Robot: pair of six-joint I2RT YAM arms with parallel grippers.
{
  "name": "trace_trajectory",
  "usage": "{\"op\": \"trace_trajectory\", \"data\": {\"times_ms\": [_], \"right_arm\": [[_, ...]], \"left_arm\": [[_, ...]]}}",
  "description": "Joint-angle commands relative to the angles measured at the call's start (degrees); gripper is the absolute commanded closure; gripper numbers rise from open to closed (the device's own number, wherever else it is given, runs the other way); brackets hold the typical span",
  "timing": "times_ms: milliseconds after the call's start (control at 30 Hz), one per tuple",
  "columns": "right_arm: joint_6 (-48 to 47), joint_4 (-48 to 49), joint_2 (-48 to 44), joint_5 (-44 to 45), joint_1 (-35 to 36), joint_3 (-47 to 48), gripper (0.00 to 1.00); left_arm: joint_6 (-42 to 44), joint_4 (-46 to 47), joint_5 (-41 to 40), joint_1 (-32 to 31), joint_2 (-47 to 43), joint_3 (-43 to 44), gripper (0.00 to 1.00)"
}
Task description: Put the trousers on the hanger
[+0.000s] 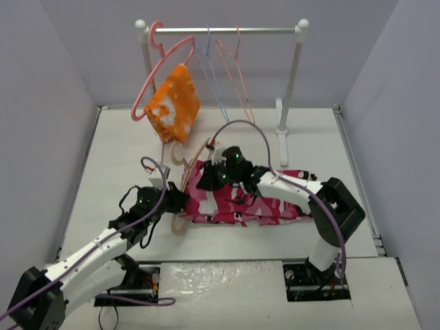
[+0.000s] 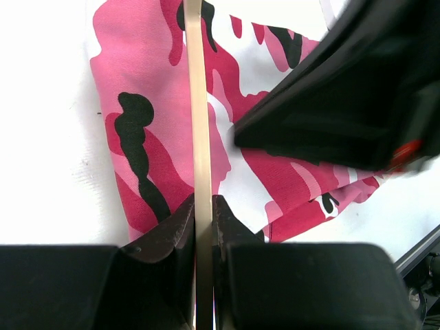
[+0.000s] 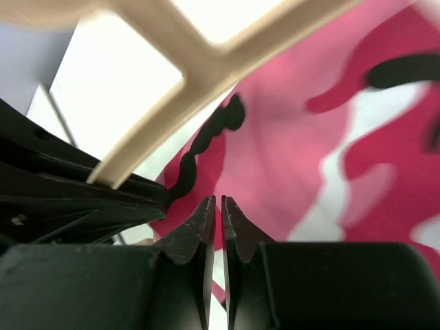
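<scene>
Between the jaws of the left gripper [image 2: 203, 203], clenched tight, runs a bar of the beige hanger [image 2: 196, 103], crossing the camouflage trousers [image 2: 144, 82]. Just beyond, the right gripper [image 3: 218, 201] sits low over the same cloth on the worktop [image 1: 137, 137], jaws all but closed.

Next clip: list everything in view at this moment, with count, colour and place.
rack: one, white posts and a metal bar, back of table
pink hanger: one, thick, pink, left on rack
cloth: one, orange and white, hanging on pink hanger
wire hangers: two, one blue, one pink, middle of rack
trousers: one, pink, red, white and black camouflage, lying mid-table
hanger: one, beige, at the trousers' left end, its bar across the fabric
table: one, white
left arm: one, white and black, near left, jaws shut on hanger
right arm: one, white and black, near right, jaws nearly closed over trousers
</scene>
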Motion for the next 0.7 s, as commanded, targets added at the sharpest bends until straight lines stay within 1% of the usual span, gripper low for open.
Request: {"op": "trace_trajectory", "data": {"times_ms": [0,33,167,233,267,367,500,667], "right_arm": [[-7.5,-6.1,-9.2,8.1,-0.2,5.6,0.65],[-8.4,-6.1,-10.0,8.5,-0.1,6.3,0.56],[-17.1,-5.3,-9.2,8.0,0.2,9.2,0.41],[-20.9,-5.5,-7.6,6.3,-0.2,11.3,0.27],[-22.1,-5.5,-7.0,5.1,-0.3,12.4,0.25],[-25.8,-5.6,-4.6,2.0,-0.7,14.9,0.28],[-30.3,-3.9,-0.4,1.8,-0.7,16.5,0.29],[-32.1,-0.9,3.5,-2.9,-0.6,18.7,0.33]], "left_arm": [[-0.5,8.7,1.7,-0.9,0.0,2.7,1.00],[-0.3,8.8,1.7,-0.9,0.0,2.7,1.00],[0.0,8.6,1.3,-0.9,-0.4,2.6,1.00],[0.1,8.1,1.3,-0.8,-0.4,2.9,1.00],[0.1,7.9,1.3,-0.9,-0.4,3.0,1.00],[0.2,7.8,1.7,-0.9,-0.5,3.3,1.00],[0.3,7.4,1.7,-0.9,-0.5,3.8,1.00],[0.3,6.7,1.4,-0.9,-0.4,4.5,1.00]]}}
